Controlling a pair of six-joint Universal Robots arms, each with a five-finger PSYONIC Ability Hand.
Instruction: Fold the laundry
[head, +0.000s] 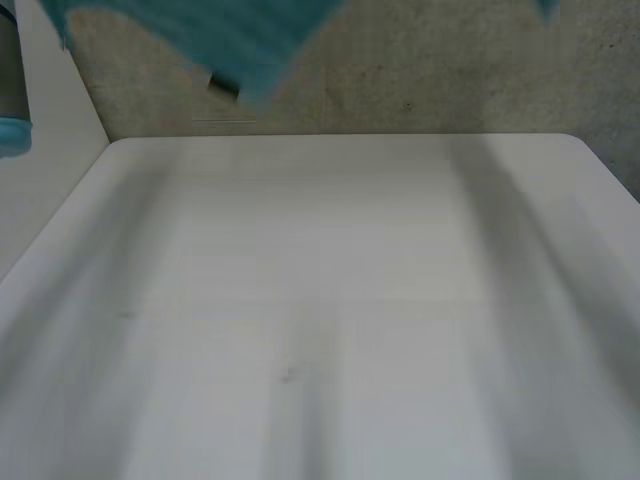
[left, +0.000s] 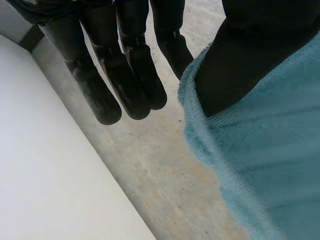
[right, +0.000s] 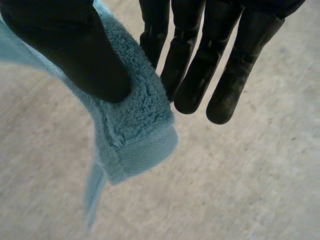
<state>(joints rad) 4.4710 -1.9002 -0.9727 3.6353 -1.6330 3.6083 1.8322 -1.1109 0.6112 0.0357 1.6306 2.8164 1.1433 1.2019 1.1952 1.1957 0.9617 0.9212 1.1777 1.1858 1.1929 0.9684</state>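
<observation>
A teal terry towel hangs in the air high above the white table. In the left wrist view my left hand has its fingers straight, and its thumb presses down on the towel's hemmed edge, pinching it. In the right wrist view my right hand pinches a towel corner between its thumb and straight fingers, and the hemmed tip droops below the thumb.
Part of my left arm, with its light-blue cap, stands at the table's far left. A speckled grey wall stands behind the table. The white side wall's edge runs beside my left hand's fingertips.
</observation>
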